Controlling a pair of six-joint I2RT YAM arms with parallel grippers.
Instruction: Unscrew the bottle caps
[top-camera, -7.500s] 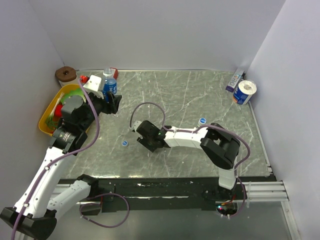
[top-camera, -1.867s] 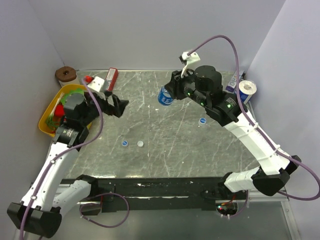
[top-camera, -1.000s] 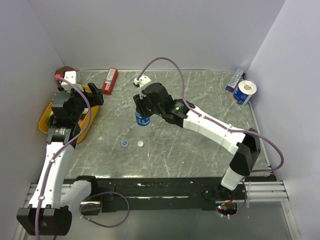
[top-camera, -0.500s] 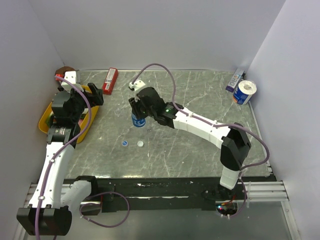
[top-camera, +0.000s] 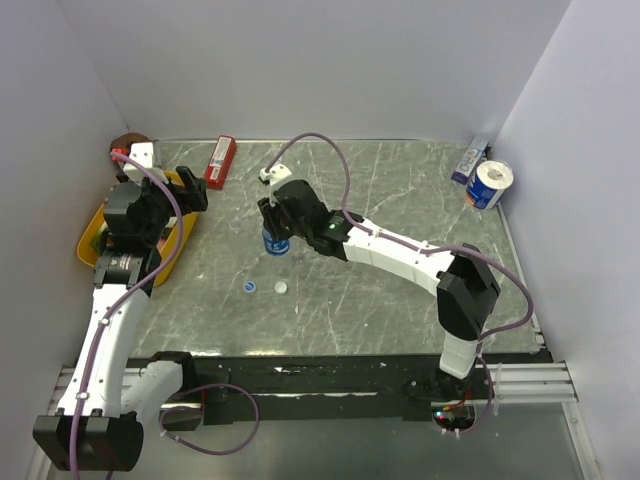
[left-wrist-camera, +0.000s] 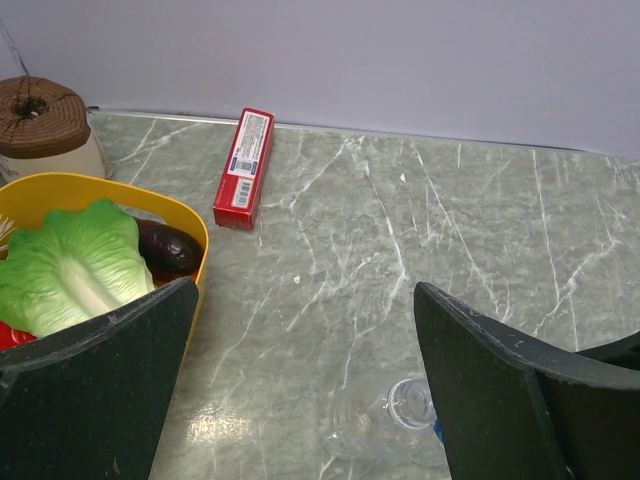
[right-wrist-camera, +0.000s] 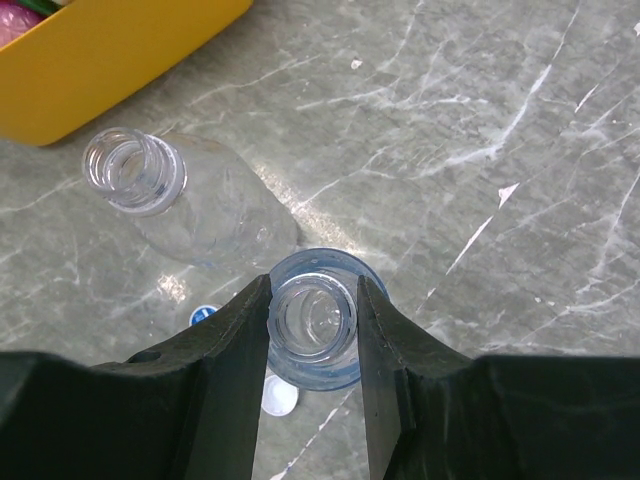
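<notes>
Since its mouth was bare, the blue-labelled bottle (top-camera: 276, 246) was held upright left of the middle of the tabletop (top-camera: 420, 190), the right gripper (right-wrist-camera: 312, 298) clamped on its neck, apparently to park it beside a second open bottle (right-wrist-camera: 195, 210). A blue cap (top-camera: 248, 287) and a white cap (top-camera: 283, 287) lay nearer the front edge, while the left gripper (left-wrist-camera: 305, 375) hung spread wide by the yellow tray (left-wrist-camera: 150, 192).

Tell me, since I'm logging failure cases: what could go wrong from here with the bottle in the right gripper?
1. The right gripper holds the blue-label bottle by its open neck; a tilted release could topple it.
2. A clear bottle, also uncapped, stands close beside it; pulling away could knock it over.
3. A blue cap and a white cap lie near its base; landing on one could tip it.
</notes>
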